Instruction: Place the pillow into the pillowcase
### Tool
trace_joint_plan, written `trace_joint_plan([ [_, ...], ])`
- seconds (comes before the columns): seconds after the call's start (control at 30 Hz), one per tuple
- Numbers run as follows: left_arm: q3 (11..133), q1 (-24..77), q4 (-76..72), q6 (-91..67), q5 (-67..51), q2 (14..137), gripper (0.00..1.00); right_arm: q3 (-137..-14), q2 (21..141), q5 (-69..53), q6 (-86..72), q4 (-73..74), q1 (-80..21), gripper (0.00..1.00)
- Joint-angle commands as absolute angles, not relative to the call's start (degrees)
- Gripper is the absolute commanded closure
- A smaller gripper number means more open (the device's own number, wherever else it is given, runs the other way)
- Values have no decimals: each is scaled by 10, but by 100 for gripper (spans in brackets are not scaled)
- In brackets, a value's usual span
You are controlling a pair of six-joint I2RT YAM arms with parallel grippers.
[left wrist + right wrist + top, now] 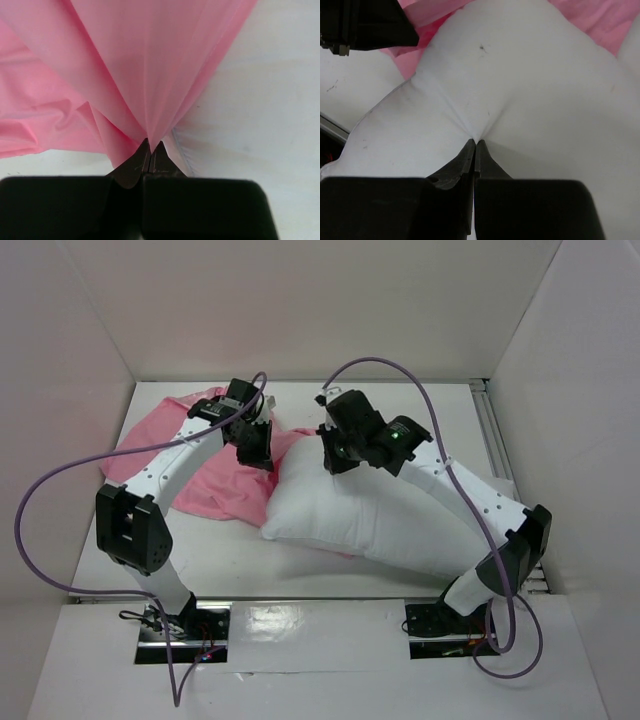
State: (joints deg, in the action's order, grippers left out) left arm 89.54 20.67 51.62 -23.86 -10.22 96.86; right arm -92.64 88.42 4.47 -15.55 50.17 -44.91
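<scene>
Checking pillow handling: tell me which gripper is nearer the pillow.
Right. The right gripper pinches the pillow itself; the left gripper pinches the pillowcase beside it.

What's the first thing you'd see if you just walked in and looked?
The big puffy white pillow lies in the middle of the table, with the shiny pink pillowcase crumpled to its left. Then the pinching: the left fingers are shut on a fold of the pillowcase, and the right fingers are shut on a pucker of the pillow.
</scene>
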Motion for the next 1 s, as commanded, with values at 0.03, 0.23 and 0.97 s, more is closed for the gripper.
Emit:
trace_joint_plan([
  [0.03, 895, 205, 524, -217, -92, 957, 100, -954, 845, 64, -164, 418, -432, 100],
  [0.23, 926, 210, 534, -200, -98, 976, 100, -902, 836, 137, -171, 361, -426, 100],
  [0.97, 753, 205, 406, -362, -32, 948, 9, -768, 875, 162, -202, 257, -398, 100],
])
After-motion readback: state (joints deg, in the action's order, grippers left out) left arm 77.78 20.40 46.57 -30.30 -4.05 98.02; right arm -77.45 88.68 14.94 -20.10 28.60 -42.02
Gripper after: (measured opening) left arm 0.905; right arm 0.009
